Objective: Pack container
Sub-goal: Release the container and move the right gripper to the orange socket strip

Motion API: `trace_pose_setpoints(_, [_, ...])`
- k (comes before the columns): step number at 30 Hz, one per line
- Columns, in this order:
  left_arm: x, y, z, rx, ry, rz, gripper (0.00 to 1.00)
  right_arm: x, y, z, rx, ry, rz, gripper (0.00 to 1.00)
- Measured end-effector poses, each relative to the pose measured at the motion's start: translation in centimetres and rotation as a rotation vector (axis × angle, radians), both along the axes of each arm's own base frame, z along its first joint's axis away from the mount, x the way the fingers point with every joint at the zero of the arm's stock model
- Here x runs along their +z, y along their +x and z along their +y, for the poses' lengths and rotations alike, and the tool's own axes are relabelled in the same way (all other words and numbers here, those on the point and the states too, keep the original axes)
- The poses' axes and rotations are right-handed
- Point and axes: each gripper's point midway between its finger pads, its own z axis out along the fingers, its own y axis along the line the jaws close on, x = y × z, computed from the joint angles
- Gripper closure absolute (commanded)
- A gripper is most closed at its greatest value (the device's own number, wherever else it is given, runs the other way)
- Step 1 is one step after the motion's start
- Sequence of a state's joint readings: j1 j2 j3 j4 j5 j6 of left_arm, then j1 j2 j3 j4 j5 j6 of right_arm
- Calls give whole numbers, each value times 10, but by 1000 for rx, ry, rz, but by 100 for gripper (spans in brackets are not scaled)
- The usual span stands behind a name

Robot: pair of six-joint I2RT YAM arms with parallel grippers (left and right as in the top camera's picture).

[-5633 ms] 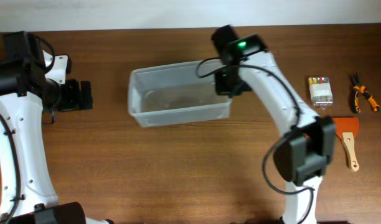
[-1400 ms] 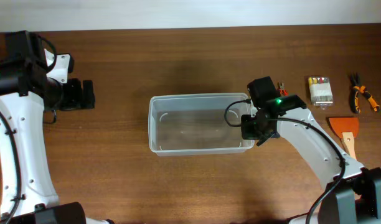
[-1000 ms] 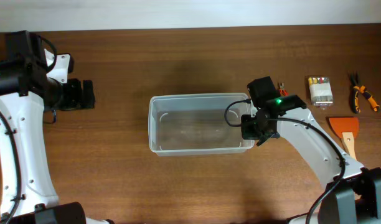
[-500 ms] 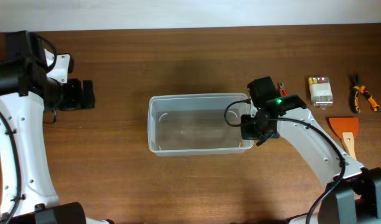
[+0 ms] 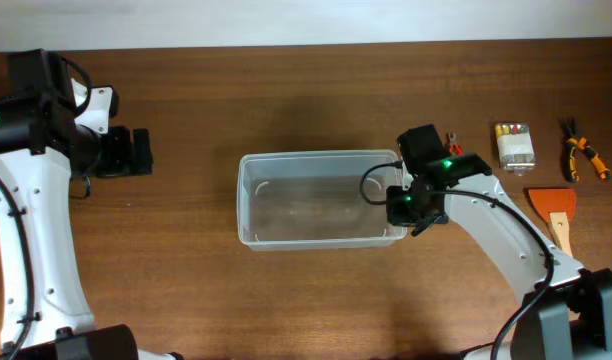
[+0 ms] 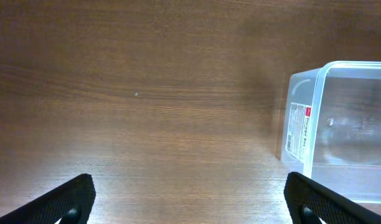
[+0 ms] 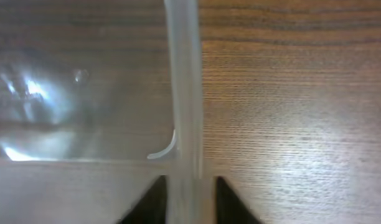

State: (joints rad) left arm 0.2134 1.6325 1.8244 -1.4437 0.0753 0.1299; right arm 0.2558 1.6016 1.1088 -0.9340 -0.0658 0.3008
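Note:
The container (image 5: pixel 248 200), a clear plastic tub with nothing in it, lies mid-table. My right gripper (image 5: pixel 401 205) is at its right end. In the right wrist view the fingers stand on either side of the container's end wall (image 7: pixel 184 93), one inside and one outside. The right gripper (image 7: pixel 189 202) is open by a small amount, and a thin strip of wood shows between the wall and the outer finger. My left gripper (image 5: pixel 136 152) hovers far to the left, open wide (image 6: pixel 190 208) over bare wood. The container's labelled left end (image 6: pixel 302 124) shows in its view.
At the table's right end lie a small clear box of bits (image 5: pixel 515 146), orange-handled pliers (image 5: pixel 581 155) and an orange scraper with a wooden handle (image 5: pixel 558 215). A small red-tipped item (image 5: pixel 451 137) lies just behind my right wrist.
The container came from the back left to mid-table with my right gripper, then stayed still. In the last half second the right jaws have eased apart. The left arm has not moved.

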Motion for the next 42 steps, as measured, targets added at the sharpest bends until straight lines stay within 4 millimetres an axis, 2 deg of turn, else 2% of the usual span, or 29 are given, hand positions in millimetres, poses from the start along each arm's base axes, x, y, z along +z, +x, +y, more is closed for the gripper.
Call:
trace_pose_setpoints(8, [0, 0, 0, 0, 0, 0, 1, 3, -4, 0, 1, -1, 19, 57])
trace_pose_setpoints(12, [0, 0, 0, 0, 0, 0, 1, 28, 3, 1, 16, -6, 9, 37])
trace_pose_setpoints(14, [0, 0, 0, 0, 0, 0, 1, 50, 12, 0, 18, -16, -19, 24])
trace_pose_setpoints(16, [0, 0, 0, 0, 0, 0, 1, 77, 23, -1, 23, -28, -66, 4])
trace_pose_setpoints(17, [0, 0, 0, 0, 0, 0, 1, 87, 26, -2, 32, -36, -82, 1])
trace_pose_setpoints(21, [0, 0, 0, 0, -1, 0, 1, 137, 39, -11, 62, -71, -174, 1])
trace_pose_setpoints(24, [0, 0, 0, 0, 0, 0, 1, 165, 45, -33, 53, -130, -224, 1])
trace_pose_setpoints(27, [0, 0, 0, 0, -1, 1, 1, 171, 44, -51, 31, -172, -220, 1])
trace_pose_setpoints(35, [0, 0, 0, 0, 0, 0, 1, 171, 39, -119, -65, -253, -179, 1])
trace_pose_setpoints(38, [0, 0, 0, 0, 0, 0, 1, 171, 37, -129, -22, -240, -173, 1])
trace_pose_setpoints(42, [0, 0, 0, 0, -1, 1, 1, 172, 42, -129, 104, -232, -196, 1])
